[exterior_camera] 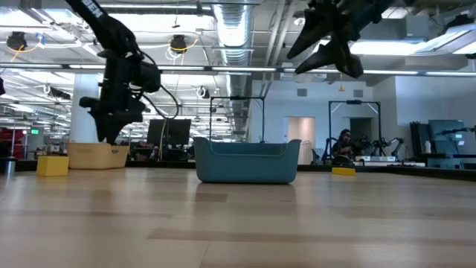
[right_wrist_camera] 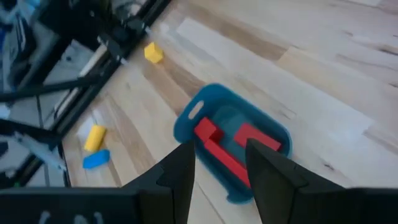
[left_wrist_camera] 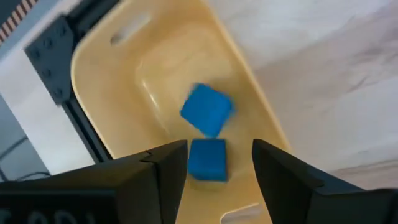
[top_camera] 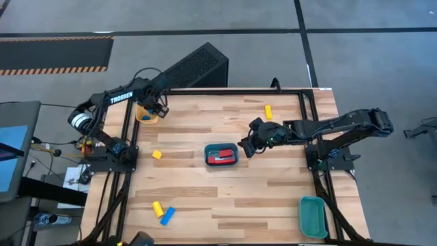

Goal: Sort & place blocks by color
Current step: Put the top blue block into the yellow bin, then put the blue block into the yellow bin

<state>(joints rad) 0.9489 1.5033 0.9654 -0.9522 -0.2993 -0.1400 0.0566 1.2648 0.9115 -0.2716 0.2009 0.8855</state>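
Note:
My left gripper (top_camera: 151, 108) hangs open over the yellow-orange tray (top_camera: 143, 117) at the table's far left corner. In the left wrist view (left_wrist_camera: 217, 163) two blue cubes (left_wrist_camera: 207, 111) lie in that tray (left_wrist_camera: 124, 74), one of them (left_wrist_camera: 207, 160) below the gap between the fingers. My right gripper (top_camera: 247, 145) is open and raised just right of the middle teal tray (top_camera: 221, 162). That tray (right_wrist_camera: 186, 124) holds red blocks (right_wrist_camera: 217, 146). Loose on the table are a yellow cube (top_camera: 157, 154), a yellow bar (top_camera: 268, 111), and a yellow bar (top_camera: 158, 208) beside a blue bar (top_camera: 167, 216).
A second teal tray (top_camera: 313, 216) sits at the near right corner. A black frame rail (top_camera: 235, 90) runs along the far edge, with a dark box (top_camera: 194, 66) behind it. Bare wood lies between the middle tray and the near edge.

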